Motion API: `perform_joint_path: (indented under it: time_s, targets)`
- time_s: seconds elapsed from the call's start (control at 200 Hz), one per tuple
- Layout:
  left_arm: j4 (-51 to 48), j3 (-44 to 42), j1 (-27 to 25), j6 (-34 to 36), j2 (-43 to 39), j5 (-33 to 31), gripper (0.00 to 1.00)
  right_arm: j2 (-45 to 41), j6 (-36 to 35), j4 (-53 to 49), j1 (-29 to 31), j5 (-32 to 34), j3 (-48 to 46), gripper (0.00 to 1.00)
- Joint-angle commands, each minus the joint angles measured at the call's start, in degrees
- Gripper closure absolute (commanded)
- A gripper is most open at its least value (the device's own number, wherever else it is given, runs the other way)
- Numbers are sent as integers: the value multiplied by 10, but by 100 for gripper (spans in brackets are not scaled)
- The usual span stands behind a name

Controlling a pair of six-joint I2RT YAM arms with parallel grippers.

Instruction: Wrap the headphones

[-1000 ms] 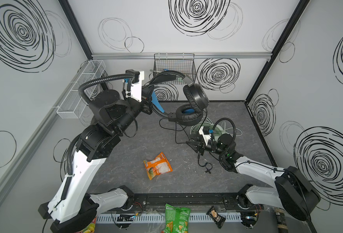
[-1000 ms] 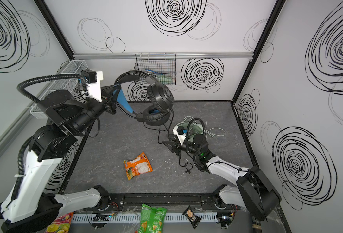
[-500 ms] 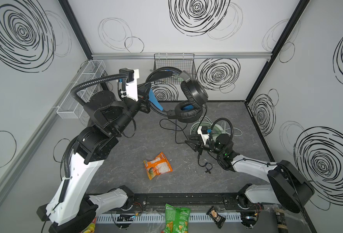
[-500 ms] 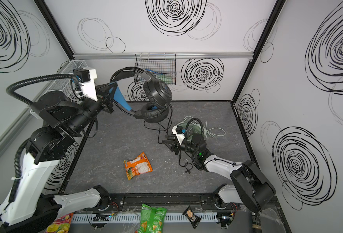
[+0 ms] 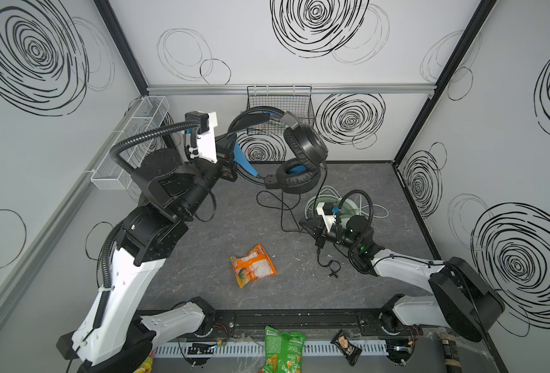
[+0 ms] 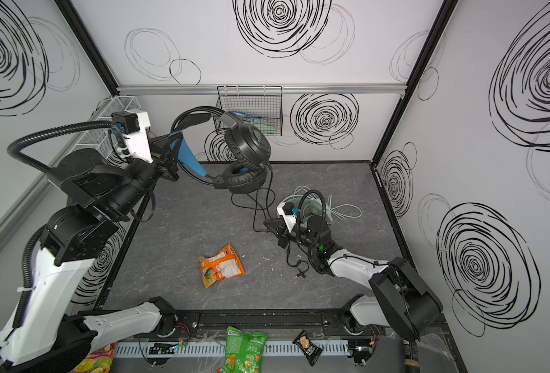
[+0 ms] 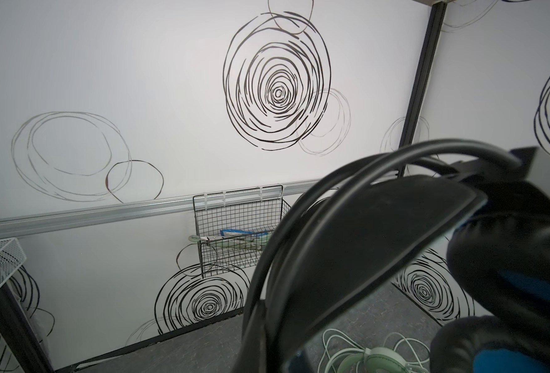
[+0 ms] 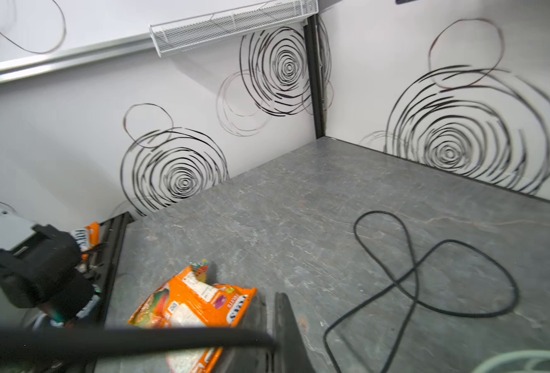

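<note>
The black headphones [image 5: 306, 148] [image 6: 247, 145] with blue inner earcups hang in the air near the back wall. My left gripper [image 5: 231, 158] [image 6: 171, 158] is shut on their headband [image 7: 364, 242], which hides the jaws in the left wrist view. Their thin black cable [image 5: 280, 210] [image 6: 260, 206] drops to the table in loops [image 8: 412, 268]. Low over the table, my right gripper [image 5: 302, 222] [image 6: 267, 222] [image 8: 268, 295] is shut on this cable. The plug end [image 5: 331, 274] lies on the table. The pale mint-green headphones [image 5: 352, 206] [image 7: 373, 355] lie behind the right wrist with a whitish cable [image 5: 377, 210].
An orange snack bag [image 5: 252, 264] [image 8: 196, 303] lies on the table in front of the right gripper. A black wire basket [image 5: 280, 106] hangs on the back wall, a white mesh shelf [image 5: 128, 145] on the left wall. A green chip bag [image 5: 283, 352] sits beyond the front rail.
My right gripper has closed on the black cable. The left arm has moved the black headphones a little up and to the left.
</note>
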Motion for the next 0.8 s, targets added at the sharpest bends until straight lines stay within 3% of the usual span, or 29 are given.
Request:
perform_joint_path:
  time_s: [0.0,0.18,0.355,0.54,0.795]
  targets:
    - [84,-12,14,-16,-17,-26,100,-61,-34,-91,1,104,2,100]
    - [99,-72,45,-2,-29,-43,100,-177,-69,-225,1,267,18,100]
    - [115,-143,91,2,-39,-41,100,-261,-151,-289,2,294,50,100]
    - [121,-210,120,19,-51,-52,100,-295,-201,-388,16,340,114,100]
    - [110,-282,119,60,-62,-87,100,-289,-270,-456,106,443,203,100]
